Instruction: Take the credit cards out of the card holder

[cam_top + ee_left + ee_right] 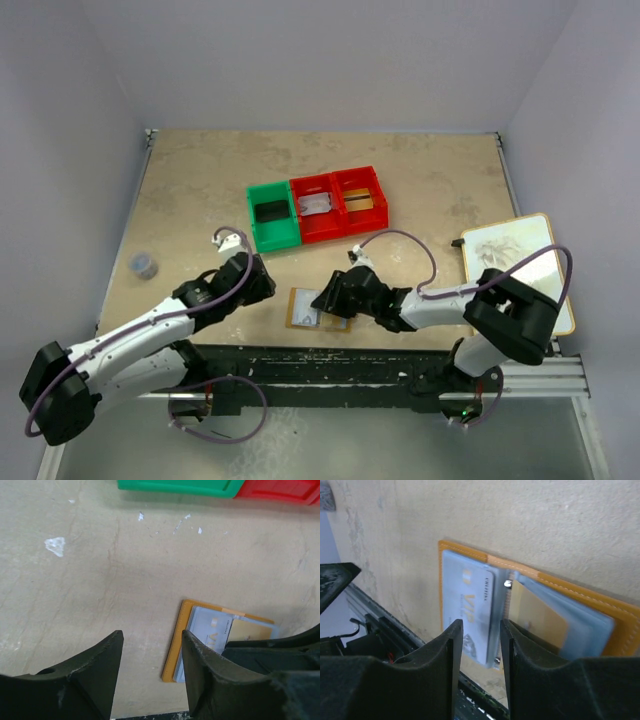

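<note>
A small orange-tan bifold card holder [297,318] is laid open and flat on the beige marbled table [430,180], near the front edge and between the two arms. In the top view its right half is covered by the right gripper [333,298], so little of the inside is seen there.

The inside is given by the right wrist view. A pale grey-white plastic card [470,595] marked "VIP" is tucked in the left half. A gold-tan card [537,615] is set in the blue-grey pocket of the right half. The right gripper's fingers are held a little apart above the pale card's near end, which is seen through the gap. Nothing is pinched, and contact with the card cannot be told.

In the left wrist view the left gripper [152,639] is spread, with bare table showing between its fingers. It is placed just left of the card holder and apart from it.

The top view shows what lies further off:
- a green plastic bin [272,238] in a row with two red plastic bins [340,225] behind the holder
- a white tan-edged board [515,250] at the right
- a small grey object [143,264] at the left
</note>
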Motion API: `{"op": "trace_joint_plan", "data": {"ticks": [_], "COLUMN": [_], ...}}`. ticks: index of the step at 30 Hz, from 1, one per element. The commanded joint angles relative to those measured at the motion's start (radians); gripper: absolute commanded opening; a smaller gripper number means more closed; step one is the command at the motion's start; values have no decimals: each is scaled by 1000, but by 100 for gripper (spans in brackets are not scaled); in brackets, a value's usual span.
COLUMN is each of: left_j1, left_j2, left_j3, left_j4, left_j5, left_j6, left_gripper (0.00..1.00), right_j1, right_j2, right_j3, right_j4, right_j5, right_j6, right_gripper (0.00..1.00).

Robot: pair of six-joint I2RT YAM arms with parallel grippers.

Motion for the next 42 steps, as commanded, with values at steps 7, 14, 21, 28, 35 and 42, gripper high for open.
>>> {"op": "trace_joint_plan", "data": {"ticks": [7,14,21,28,35,42], "left_j1": [3,1,-23,-139,-209,-209], "left_j2": [109,139,238,364,478,447], "left_j3": [-11,-25,-21,29,88,54], "left_j4": [161,234,285,312,222,219], "left_j5": [146,260,293,227,79,65], "left_j6": [50,108,149,150,126,106], "left_gripper": [39,28,23,17,5,4], "right_j1": [-18,-27,-32,-35,-38,-39], "right_j2": [60,52,79,100,136,117], "right_j3": [7,-108,-144,-182,-184,-205], "right_j4": [65,257,344,436,493,481], "right_j5": [-53,-65,-88,-96,-121,-93], "right_j6": [16,71,102,138,145,174], "right_gripper": [38,26,26,25,16,5]}}
